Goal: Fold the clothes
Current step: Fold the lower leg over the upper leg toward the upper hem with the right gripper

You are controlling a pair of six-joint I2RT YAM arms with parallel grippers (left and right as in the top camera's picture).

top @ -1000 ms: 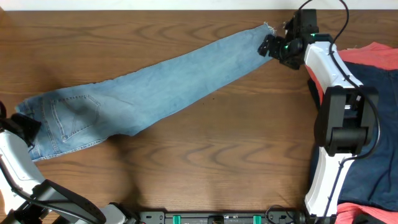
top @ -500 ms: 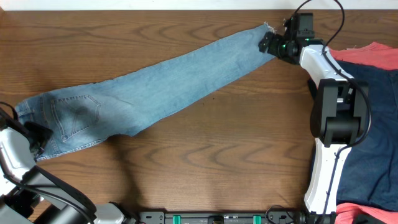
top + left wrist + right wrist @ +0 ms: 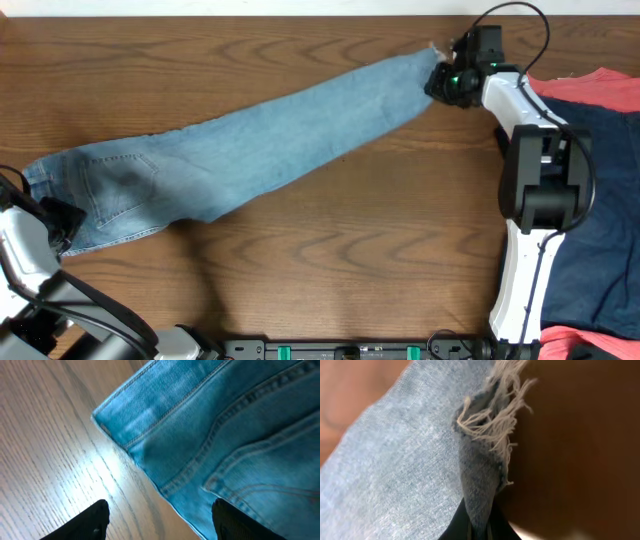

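Wooden surface [image 3: 330,270] carries every item we record. The light-blue jeans [image 3: 250,150] lie flat on it in one long diagonal strip, with the waist end at the near left and the leg end at the far right. At the right edge we note a navy garment [image 3: 610,200], with a red-orange garment [image 3: 610,85] showing at its far and near sides. The right pincer [image 3: 440,80] is closed on the frayed hem [image 3: 495,425] of the jeans; in the wrist view we see a fold of denim pinched between its fingers. The left pincer [image 3: 162,525] stands partly open above the waistband corner [image 3: 107,422] and holds nothing. One finger is over bare wood, the other over denim.
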